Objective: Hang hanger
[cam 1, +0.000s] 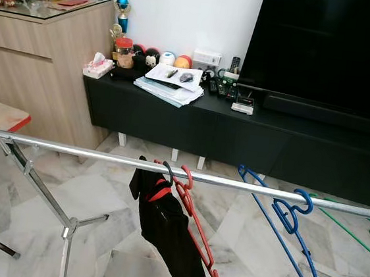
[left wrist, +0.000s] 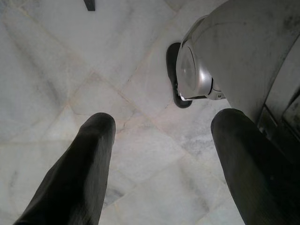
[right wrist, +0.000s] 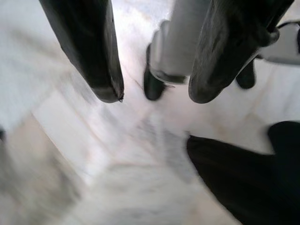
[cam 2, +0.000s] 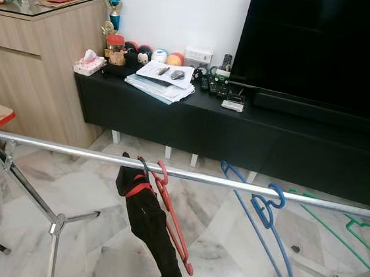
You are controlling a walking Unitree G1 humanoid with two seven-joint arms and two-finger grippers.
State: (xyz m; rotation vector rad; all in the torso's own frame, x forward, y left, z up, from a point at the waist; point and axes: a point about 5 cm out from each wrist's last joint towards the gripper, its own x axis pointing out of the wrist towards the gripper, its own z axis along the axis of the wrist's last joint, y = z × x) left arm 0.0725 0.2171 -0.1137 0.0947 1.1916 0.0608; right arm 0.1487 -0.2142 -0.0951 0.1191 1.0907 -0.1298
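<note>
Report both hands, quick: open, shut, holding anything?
Left hand: open, empty, pointing down at the floor.
Right hand: open, empty, also over the floor.

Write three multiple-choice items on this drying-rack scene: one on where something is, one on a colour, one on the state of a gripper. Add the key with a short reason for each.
1. Where does the black garment hang?
A. On the rail, beside the red hanger
B. On the TV cabinet
C. On the floor under the blue hanger

2. What colour is the hanger hooked on the rail toward the robot's right of the red one?
A. Yellow
B. Blue
C. White

3. How do the left gripper's fingers stand?
A. Shut on a hanger
B. Shut on the rail
C. Apart, with nothing between them

Key:
1 A: the garment drapes from the rail right next to the red hanger.
2 B: the blue hanger hooks over the rail there.
3 C: the left wrist view shows bare marble floor between the two fingers.
</note>
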